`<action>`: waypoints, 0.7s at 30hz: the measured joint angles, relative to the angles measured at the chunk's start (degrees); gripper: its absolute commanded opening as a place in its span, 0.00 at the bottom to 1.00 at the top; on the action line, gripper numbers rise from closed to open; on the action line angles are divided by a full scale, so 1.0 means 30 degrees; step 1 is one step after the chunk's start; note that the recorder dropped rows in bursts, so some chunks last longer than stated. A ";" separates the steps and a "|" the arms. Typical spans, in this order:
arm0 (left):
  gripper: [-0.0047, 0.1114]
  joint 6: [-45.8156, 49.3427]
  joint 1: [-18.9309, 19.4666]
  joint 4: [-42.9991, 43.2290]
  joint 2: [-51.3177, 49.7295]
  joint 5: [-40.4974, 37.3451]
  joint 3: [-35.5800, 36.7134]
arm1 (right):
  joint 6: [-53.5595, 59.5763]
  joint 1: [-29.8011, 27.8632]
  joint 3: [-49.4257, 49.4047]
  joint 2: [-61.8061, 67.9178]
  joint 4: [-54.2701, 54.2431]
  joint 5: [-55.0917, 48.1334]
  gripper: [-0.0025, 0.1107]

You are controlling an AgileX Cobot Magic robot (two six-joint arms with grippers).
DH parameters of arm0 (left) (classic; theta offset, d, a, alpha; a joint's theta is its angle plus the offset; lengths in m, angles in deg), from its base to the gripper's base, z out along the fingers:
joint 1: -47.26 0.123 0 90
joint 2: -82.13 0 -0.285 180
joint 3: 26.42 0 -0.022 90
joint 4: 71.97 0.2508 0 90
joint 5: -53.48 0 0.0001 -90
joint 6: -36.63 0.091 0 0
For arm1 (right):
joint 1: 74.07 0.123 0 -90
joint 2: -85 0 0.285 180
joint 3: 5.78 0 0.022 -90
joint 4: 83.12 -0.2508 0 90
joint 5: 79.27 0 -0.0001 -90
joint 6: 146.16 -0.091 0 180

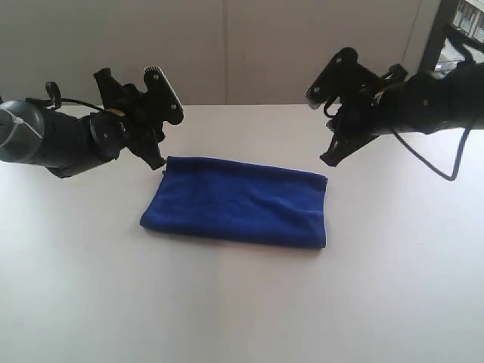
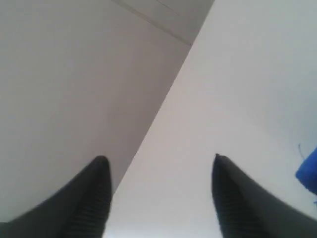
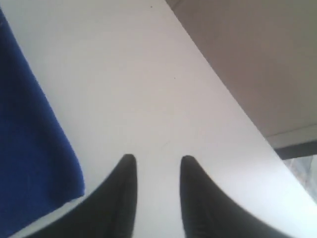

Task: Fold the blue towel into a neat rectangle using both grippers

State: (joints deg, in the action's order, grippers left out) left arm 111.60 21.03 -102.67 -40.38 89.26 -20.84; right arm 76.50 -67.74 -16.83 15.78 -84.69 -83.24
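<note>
Two black arms reach in over a white table (image 1: 227, 302), one from each side, and the blue towel (image 1: 238, 200) lies on the tabletop between them, about in the middle. The towel is a flat, roughly rectangular block of deep blue cloth, with its long sides running across the exterior view. Its edges are soft and slightly uneven, and its right end is a little wider than its left. A thin blue loop (image 1: 162, 173) sticks out at the far left corner.

The left gripper (image 1: 162, 125) hangs just above that corner without touching the cloth. In the left wrist view its fingers (image 2: 94, 198) are spread wide, with only bare table and a pale wall (image 2: 59, 74) showing in the gap, and a sliver of the towel (image 2: 309, 171) sits off to one side.

The right gripper (image 1: 321, 128) hovers near the far right corner, also clear of the cloth. Its fingers (image 3: 124, 198) stand closer together but still apart, with white tabletop visible between them and nothing pinched. The towel (image 3: 29, 148) lies beside them, not in the gap.

One toothed light-grey pad (image 1: 164, 85) shows on the upper finger of the left gripper. A dark shelf unit (image 1: 461, 23) at the far right holds items too blurred for any writing to be read.
</note>
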 measured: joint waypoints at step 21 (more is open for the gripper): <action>0.04 -0.1028 0.0476 -0.0854 0.0124 -2.0196 -0.1766 | 0.0483 0.1951 0.5162 0.5025 -0.8840 -1.5490 0.02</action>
State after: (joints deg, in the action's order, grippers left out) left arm 108.51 22.45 -105.24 -40.01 28.67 -26.13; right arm 77.95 -61.89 -1.34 30.85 -111.21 -129.72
